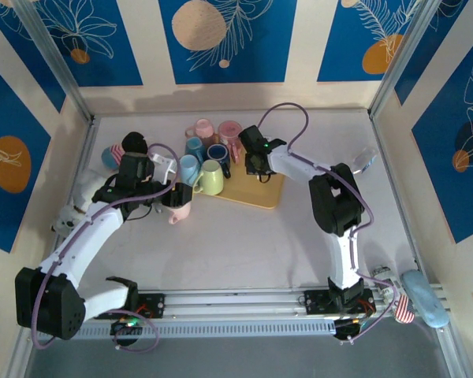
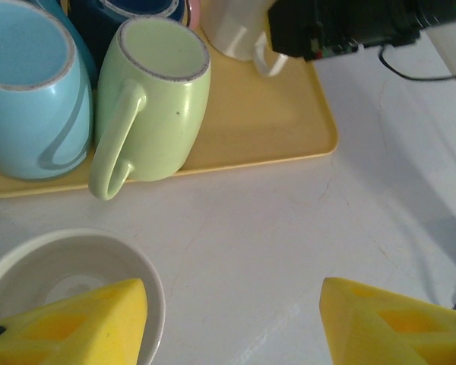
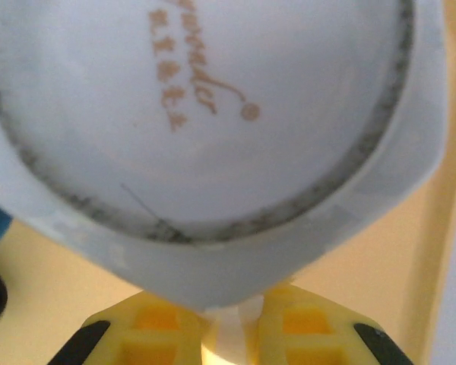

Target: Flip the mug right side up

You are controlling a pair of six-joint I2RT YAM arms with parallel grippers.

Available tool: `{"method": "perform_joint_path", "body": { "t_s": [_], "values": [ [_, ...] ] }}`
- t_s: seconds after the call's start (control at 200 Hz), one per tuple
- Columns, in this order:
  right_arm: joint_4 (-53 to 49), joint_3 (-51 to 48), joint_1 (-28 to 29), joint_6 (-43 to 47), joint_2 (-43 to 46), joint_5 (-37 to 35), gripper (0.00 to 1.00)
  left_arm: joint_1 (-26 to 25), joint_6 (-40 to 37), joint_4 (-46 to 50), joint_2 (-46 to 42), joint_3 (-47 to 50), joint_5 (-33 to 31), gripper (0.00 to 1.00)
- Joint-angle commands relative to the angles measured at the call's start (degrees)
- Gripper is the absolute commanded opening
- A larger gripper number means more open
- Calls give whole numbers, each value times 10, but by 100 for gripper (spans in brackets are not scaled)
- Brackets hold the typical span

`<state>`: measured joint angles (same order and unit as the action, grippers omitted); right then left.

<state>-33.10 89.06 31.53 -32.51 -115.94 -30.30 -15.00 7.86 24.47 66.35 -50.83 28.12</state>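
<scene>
Left gripper (image 2: 232, 304): It is closest to us. Its two yellow fingers are wide apart and nothing is between them.
Pink mug (image 1: 180, 209): It sits on the table just beside the left gripper, off the tray.
Yellow tray (image 2: 281, 129): It is a bit farther back, and most of the mugs stand on it.
Green mug (image 2: 156, 99): It is at the near edge of the tray, mouth down. Its handle pokes out over the edge. A light blue mug (image 2: 30, 99) is just beside it.
White mug (image 3: 213, 114): We think this is the one to flip. It stands on the tray behind the green mug, bottom up. We can see gold writing on its bottom.
Right gripper (image 3: 229, 323): Its fingers are squeezed together on the white mug's handle.
Which way: The mug's body is straight ahead of the right gripper, and the handle points back into it. The mug's long line runs up and down.
Which arm: The right arm is on the mug. The left one is well apart, with the green mug in between.
Next, we think: Lift the mug, then roll the wrist half a turn.
Watch out: Other mugs stand near and could get bumped.
</scene>
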Motion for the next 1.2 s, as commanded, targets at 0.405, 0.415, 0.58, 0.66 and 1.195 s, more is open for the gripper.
{"method": "perform_joint_path", "body": {
  "t_s": [0.405,0.415,0.58,0.66,1.195],
  "values": [
    [195,-160,-16,44,323,285,0,-23,326,-340,38,62,61,63],
    [201,-163,-18,42,328,294,0,-24,331,-346,40,61,62,63],
    [310,-216,-54,-25,382,430,0,-59,410,-432,49,49,45,63],
    [361,-235,-67,-70,396,474,0,-78,447,-476,56,45,35,64],
    [598,-316,-79,-248,396,553,0,-138,569,-613,131,-8,-4,64]
  ]
}}
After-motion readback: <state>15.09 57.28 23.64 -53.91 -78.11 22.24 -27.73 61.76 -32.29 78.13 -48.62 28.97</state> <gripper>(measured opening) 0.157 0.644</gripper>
